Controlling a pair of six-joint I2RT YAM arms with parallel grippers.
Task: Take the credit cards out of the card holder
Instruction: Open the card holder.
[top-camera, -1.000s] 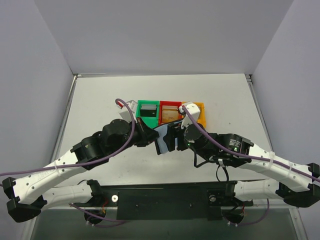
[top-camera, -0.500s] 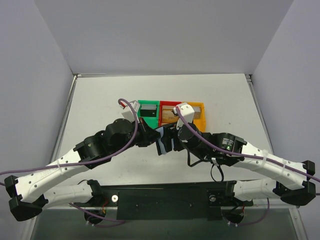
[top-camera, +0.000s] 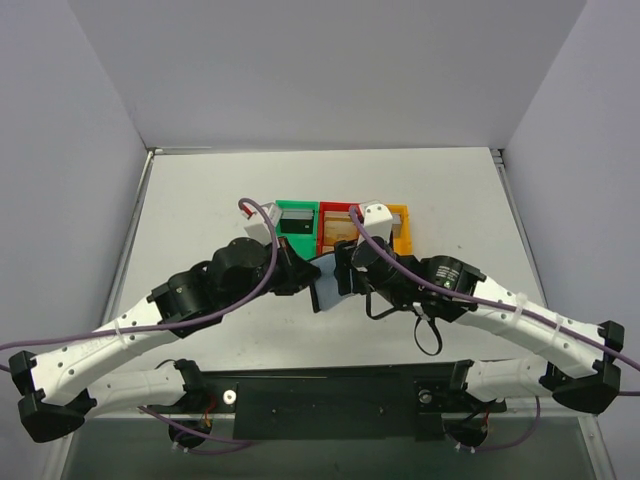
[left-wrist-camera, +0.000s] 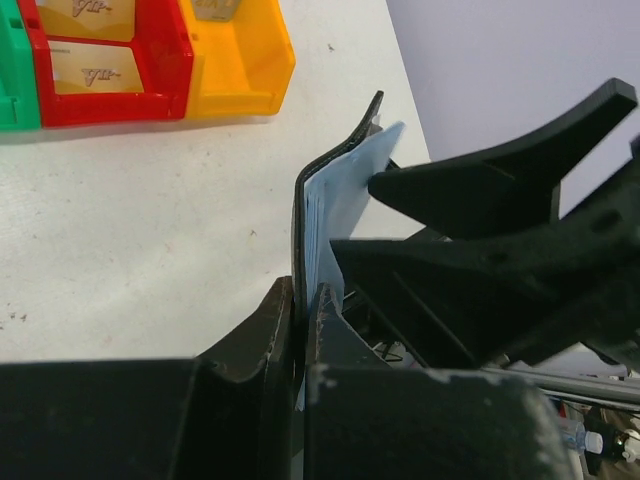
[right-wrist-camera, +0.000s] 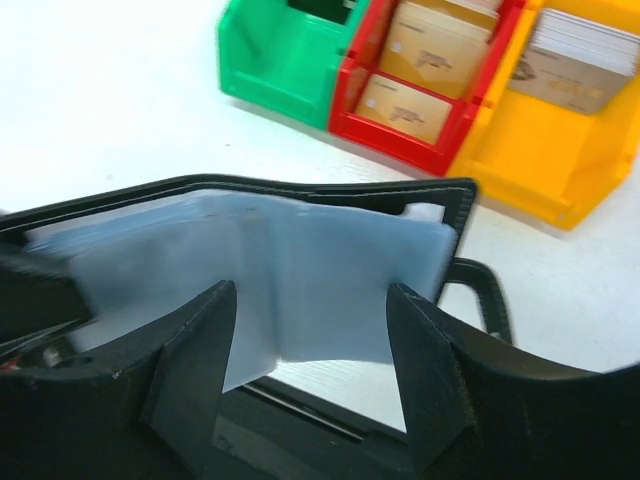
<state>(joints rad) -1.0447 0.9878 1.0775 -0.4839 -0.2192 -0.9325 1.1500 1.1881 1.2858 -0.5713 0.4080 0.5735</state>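
Just before the plastic bins (top-camera: 338, 206), the card holder (right-wrist-camera: 300, 255) is held upright, half hidden from above by both wrists. The left gripper (left-wrist-camera: 303, 325) pinches its stiff black edge; the right gripper (right-wrist-camera: 308, 300) spreads its fingers apart across glossy pale-blue sleeves.

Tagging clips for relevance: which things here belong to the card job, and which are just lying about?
Job: card holder, clamped by left gripper; right gripper, open, close to it.
Lying about: green bin, red bin, orange bin; cards in all three.
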